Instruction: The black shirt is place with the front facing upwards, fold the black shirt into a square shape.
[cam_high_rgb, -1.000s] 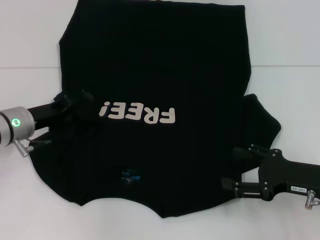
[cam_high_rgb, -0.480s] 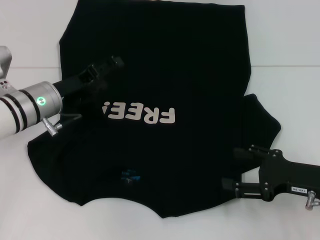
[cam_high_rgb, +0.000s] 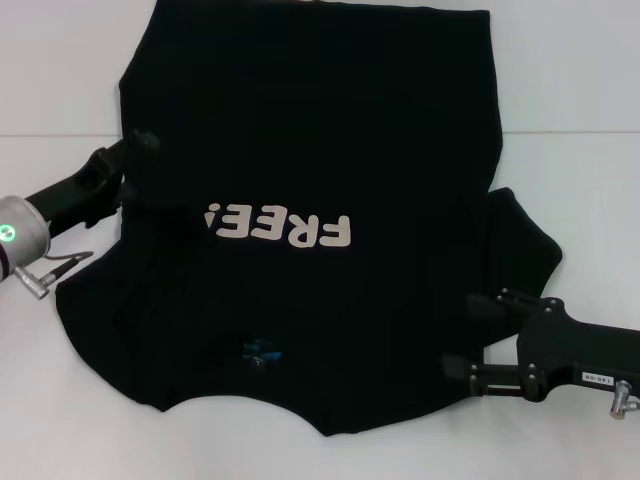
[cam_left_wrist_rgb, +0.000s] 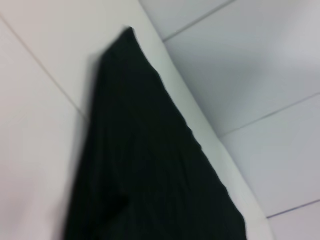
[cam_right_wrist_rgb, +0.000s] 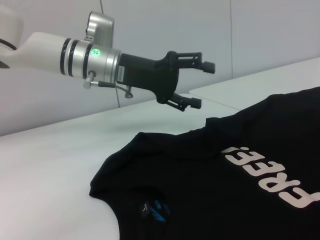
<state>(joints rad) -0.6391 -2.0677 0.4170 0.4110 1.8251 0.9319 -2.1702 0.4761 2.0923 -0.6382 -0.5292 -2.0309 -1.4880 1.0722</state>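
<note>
The black shirt (cam_high_rgb: 320, 130) lies front up on the white table, its pale "FREE!" lettering (cam_high_rgb: 278, 228) upside down to me and the blue neck label (cam_high_rgb: 260, 350) near my side. My left gripper (cam_high_rgb: 132, 160) hovers at the shirt's left edge; the right wrist view shows this gripper (cam_right_wrist_rgb: 201, 85) open, empty and above the cloth. My right gripper (cam_high_rgb: 462, 335) is open and low at the shirt's near right edge, beside the spread right sleeve (cam_high_rgb: 525, 240). The left wrist view shows only a stretch of the shirt (cam_left_wrist_rgb: 150, 165).
The white table (cam_high_rgb: 570, 90) extends around the shirt on every side, with a thin seam line (cam_high_rgb: 580, 132) across it. A pale wall (cam_right_wrist_rgb: 165, 20) stands behind the left arm in the right wrist view.
My left gripper rose and reached in over the shirt above the lettering, then drew back to the shirt's left edge. The right arm has not moved.
</note>
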